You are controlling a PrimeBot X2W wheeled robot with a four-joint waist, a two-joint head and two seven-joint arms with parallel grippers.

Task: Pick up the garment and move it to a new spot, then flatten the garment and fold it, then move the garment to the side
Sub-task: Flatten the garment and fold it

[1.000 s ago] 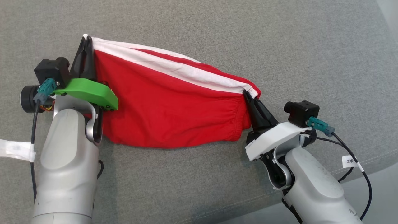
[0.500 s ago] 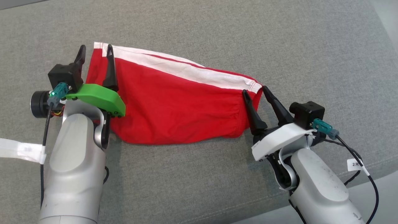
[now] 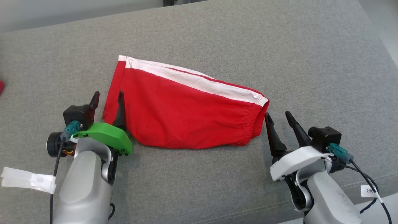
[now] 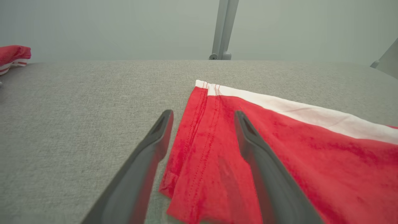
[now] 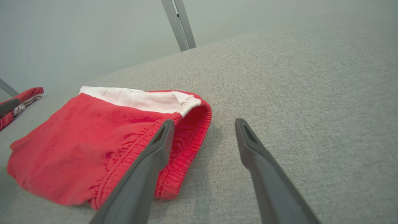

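Both of my claws are wide open and hold nothing. I count two claws, and each has two long dark fingers. My left claw (image 3: 108, 92) sits at the left end of the garment (image 3: 186, 115). In the left wrist view one finger of the left claw (image 4: 203, 112) is over the grey cushion (image 4: 77, 124) and the other is over the red cloth, with the stitched edge between them. I cannot tell if that finger touches the cloth. My right claw (image 3: 277, 113) is just beside the right end of the garment, with a small gap. In the right wrist view one finger of the right claw (image 5: 204, 120) crosses in front of the stretchy band.

I count one garment, in the middle of the grey cushion (image 3: 217, 186). I count one other cloth (image 4: 14, 56), red and white, far off to the left. It is cut off by the edge, so I cannot tell what it is. I count one metal pole (image 4: 224, 28) behind the cushion, cut off at the top.

The near left corner of the garment shows between my left claw's fingers.

The garment (image 4: 311, 161) is bright red with one white stripe along its far edge. Its left end has a flat edge with rows of stitches. Its right end (image 5: 77, 140) has a bunched, stretchy band. It lies mostly flat, with a few soft wrinkles.
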